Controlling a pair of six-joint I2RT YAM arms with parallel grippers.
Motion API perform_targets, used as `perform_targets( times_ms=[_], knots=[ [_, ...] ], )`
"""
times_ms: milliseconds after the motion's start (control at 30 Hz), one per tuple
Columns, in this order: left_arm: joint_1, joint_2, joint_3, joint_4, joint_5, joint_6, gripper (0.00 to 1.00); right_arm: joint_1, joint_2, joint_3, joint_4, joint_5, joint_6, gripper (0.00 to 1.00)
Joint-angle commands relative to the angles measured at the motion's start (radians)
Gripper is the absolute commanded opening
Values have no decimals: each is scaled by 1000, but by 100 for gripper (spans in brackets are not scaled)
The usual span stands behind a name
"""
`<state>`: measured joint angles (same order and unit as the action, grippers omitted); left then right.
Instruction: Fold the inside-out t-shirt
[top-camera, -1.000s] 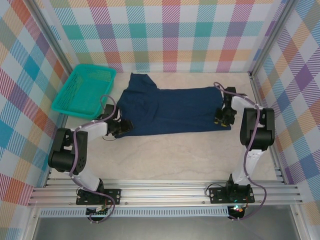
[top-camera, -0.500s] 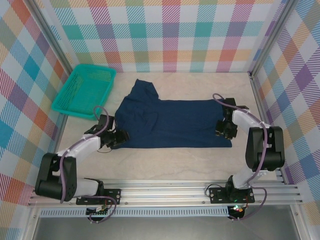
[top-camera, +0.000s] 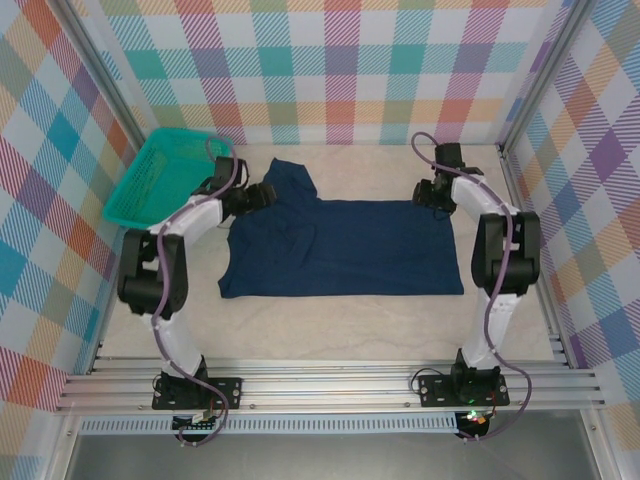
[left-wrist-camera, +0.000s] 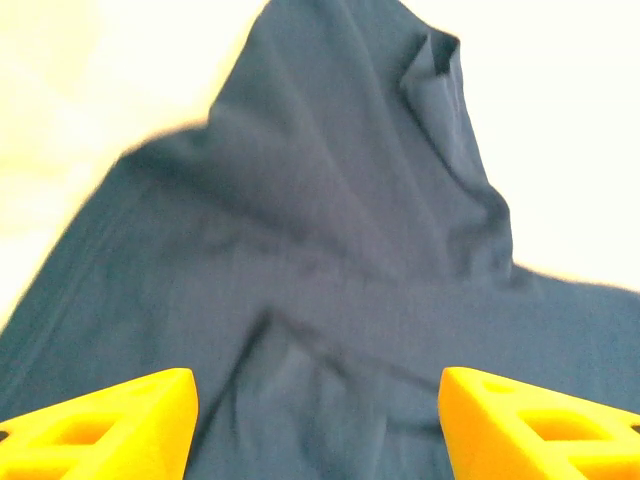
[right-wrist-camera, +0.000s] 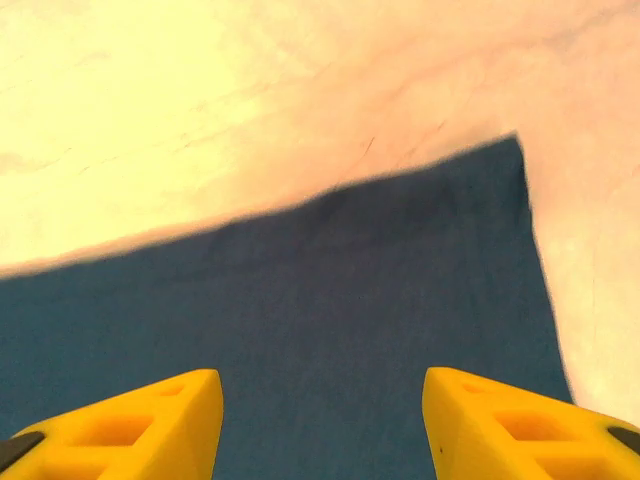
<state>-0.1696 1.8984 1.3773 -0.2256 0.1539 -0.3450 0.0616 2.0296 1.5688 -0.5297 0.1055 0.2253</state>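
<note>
Navy cloth, top external view: the inside-out t-shirt (top-camera: 350, 245) lies spread flat on the pale table (top-camera: 340, 325), its long side running left to right. One sleeve points away from the arms, near the teal mesh basket (top-camera: 165, 180). The left gripper (top-camera: 262, 194) sits over the shirt's far left part, just beside the basket. The right gripper (top-camera: 430, 190) sits at the far right corner of the cloth.

Left wrist view: two yellow fingers (left-wrist-camera: 110, 430) stand well apart at the lower edge, with nothing clasped between them. Creased navy cloth lies beneath and narrows to a folded peak ahead. Whether the tips touch the fabric is unclear, as the picture is blurred.

Right wrist view: the yellow fingers (right-wrist-camera: 130, 425) are likewise spread wide and hold nothing. The shirt's straight edge and one corner lie ahead on bare table.
</note>
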Motion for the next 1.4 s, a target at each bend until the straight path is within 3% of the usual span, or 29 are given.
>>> perform_targets(
  times_ms=[0, 200, 567, 833, 1100, 1200, 1367],
  knots=[
    [13, 107, 124, -129, 25, 69, 64, -6, 82, 110, -82, 64, -53, 56],
    [-1, 138, 156, -206, 91, 57, 61, -5, 151, 162, -133, 11, -82, 56],
    [-77, -90, -221, -138, 52, 21, 61, -6, 155, 88, -188, 25, -127, 56],
    [-89, -112, -355, -130, -27, 24, 62, -5, 169, 69, -238, 84, -124, 56],
    [-133, -264, -564, -132, -30, -23, 62, -4, 58, -116, -232, 98, -97, 56],
    [-133, -299, -545, -132, -63, -19, 62, -2, 28, -120, -207, 68, -94, 56],
    [-118, -252, -340, -115, -153, 39, 64, -2, -16, -78, -102, -34, -83, 57]
  ],
)
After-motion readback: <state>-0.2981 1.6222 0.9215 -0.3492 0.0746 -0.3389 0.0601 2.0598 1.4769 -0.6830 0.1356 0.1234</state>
